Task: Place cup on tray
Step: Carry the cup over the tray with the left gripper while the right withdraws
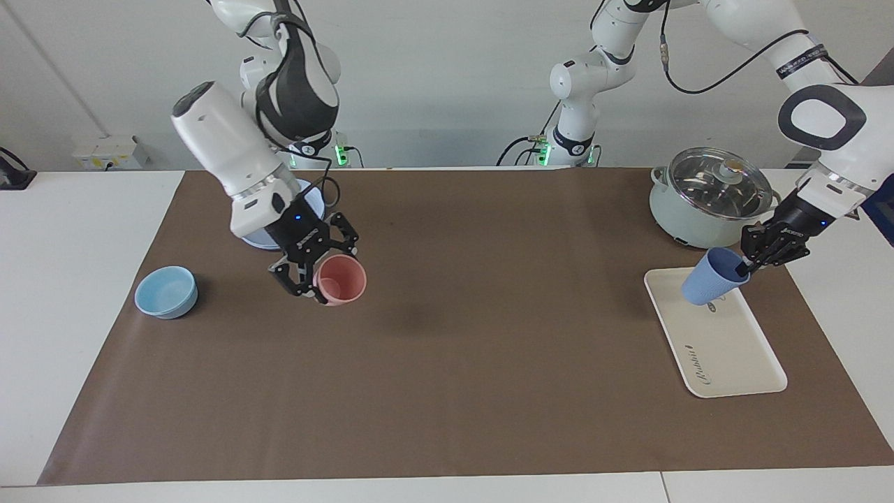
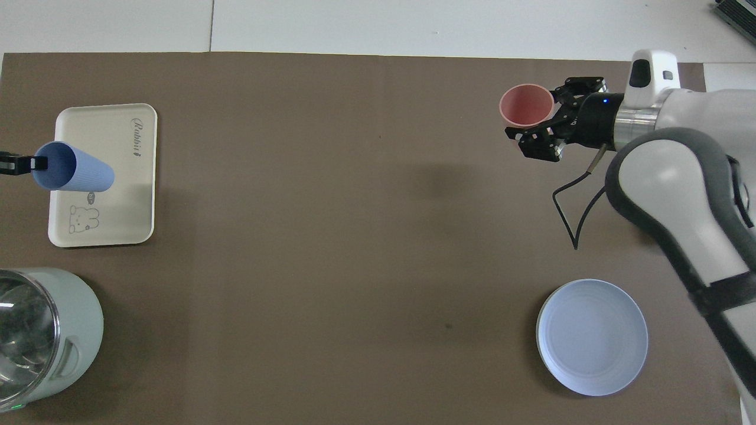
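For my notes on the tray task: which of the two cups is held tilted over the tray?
The periwinkle-blue cup: the left end effector grips its rim, tilted over the tray. The pink cup is tilted at the right end effector.

Two cups are in view: one periwinkle-blue cup (image 1: 714, 278) at the right of the facing view, one pink cup (image 1: 341, 279) left of centre. There is one cream tray (image 1: 723, 346) at lower right, one lidded pot (image 1: 711, 198) at upper right, one light-blue bowl (image 1: 166, 292) at left, and one round blue plate (image 2: 592, 336).
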Robot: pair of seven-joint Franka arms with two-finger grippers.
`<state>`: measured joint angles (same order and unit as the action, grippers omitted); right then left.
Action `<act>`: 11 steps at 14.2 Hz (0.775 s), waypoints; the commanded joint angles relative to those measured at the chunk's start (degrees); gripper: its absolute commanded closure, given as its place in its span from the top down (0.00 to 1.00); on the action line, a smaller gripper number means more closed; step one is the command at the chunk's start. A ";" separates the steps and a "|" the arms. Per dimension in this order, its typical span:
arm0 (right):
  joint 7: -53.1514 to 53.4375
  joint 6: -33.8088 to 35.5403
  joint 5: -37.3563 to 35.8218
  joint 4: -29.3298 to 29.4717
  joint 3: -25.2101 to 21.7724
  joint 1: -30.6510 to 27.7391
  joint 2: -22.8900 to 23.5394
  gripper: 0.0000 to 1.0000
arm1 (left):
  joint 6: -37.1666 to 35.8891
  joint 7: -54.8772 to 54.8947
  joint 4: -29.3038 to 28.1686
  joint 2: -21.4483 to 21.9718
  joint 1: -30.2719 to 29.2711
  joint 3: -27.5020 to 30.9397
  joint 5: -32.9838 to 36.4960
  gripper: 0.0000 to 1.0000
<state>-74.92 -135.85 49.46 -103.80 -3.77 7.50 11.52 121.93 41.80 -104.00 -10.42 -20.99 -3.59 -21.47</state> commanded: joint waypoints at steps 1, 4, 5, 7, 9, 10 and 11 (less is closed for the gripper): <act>-12.04 -2.39 13.86 -0.09 0.78 -3.71 3.68 0.00 | 6.73 5.39 -5.95 0.67 -2.12 -0.71 1.25 0.00; -22.69 -2.31 28.90 -2.01 0.78 -5.91 6.15 0.00 | 11.12 5.66 -5.60 -2.58 -1.95 -0.71 1.25 0.00; -26.20 -2.31 32.33 -2.63 0.78 -6.44 6.76 0.00 | 12.18 5.75 -5.60 -3.55 -1.77 -0.71 1.25 0.00; -34.98 -0.21 37.70 -3.78 0.78 -8.46 9.04 0.00 | 12.54 5.67 -5.16 -4.26 -1.51 -0.71 1.34 0.00; -45.35 4.97 42.72 -4.22 0.78 -11.09 12.11 0.00 | 11.67 5.49 -3.85 -4.61 -1.16 -0.71 1.25 0.00; -46.18 5.59 42.83 -5.61 0.78 -11.63 11.87 0.00 | 11.66 5.40 -3.58 -4.70 -1.16 -0.71 1.25 0.21; -46.45 6.04 43.00 -6.93 0.78 -11.72 11.52 0.00 | 11.49 5.40 -3.32 -4.70 -1.24 -0.71 1.34 0.37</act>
<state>-118.53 -131.46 90.60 -108.57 -3.75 -2.86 23.76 133.31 47.19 -108.43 -14.78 -22.57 -4.54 -21.45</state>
